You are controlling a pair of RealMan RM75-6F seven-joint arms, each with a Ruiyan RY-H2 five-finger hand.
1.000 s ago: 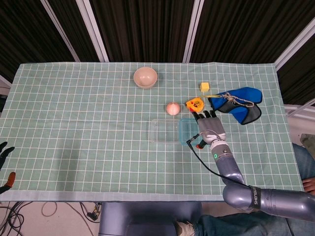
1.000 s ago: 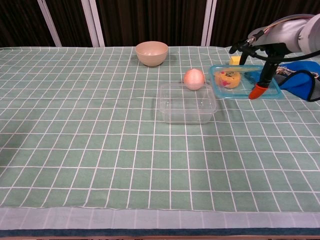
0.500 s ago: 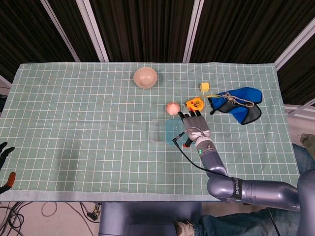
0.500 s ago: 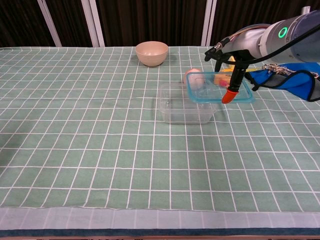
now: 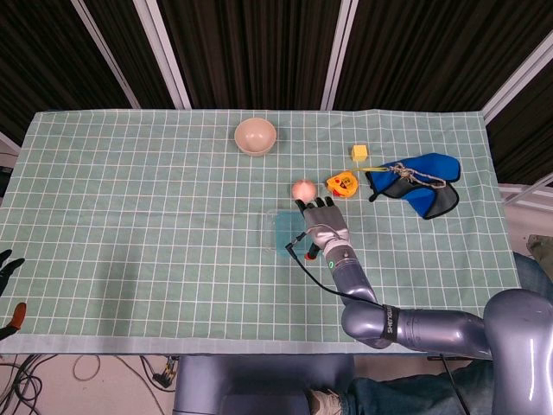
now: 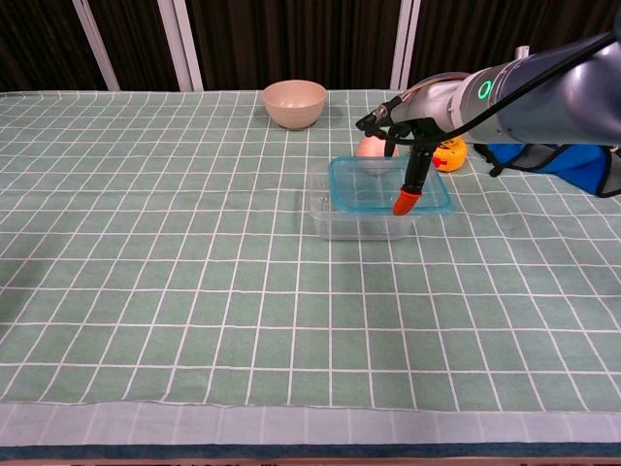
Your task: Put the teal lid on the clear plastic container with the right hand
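Observation:
My right hand holds the teal lid by its right edge, with an orange-tipped finger hanging over the lid's front rim. The lid hovers just above the clear plastic container, shifted a little to the right of it, so the container's left part still shows. My left hand shows only partly at the head view's lower left edge, off the table, with nothing in it.
A pink ball lies just behind the container. A yellow-orange toy, a small yellow cube and a blue cloth are to the right. A beige bowl stands at the back.
My right hand has carried the teal lid leftward, from beside the yellow-orange toy to above the clear container. The left hand has stayed still.

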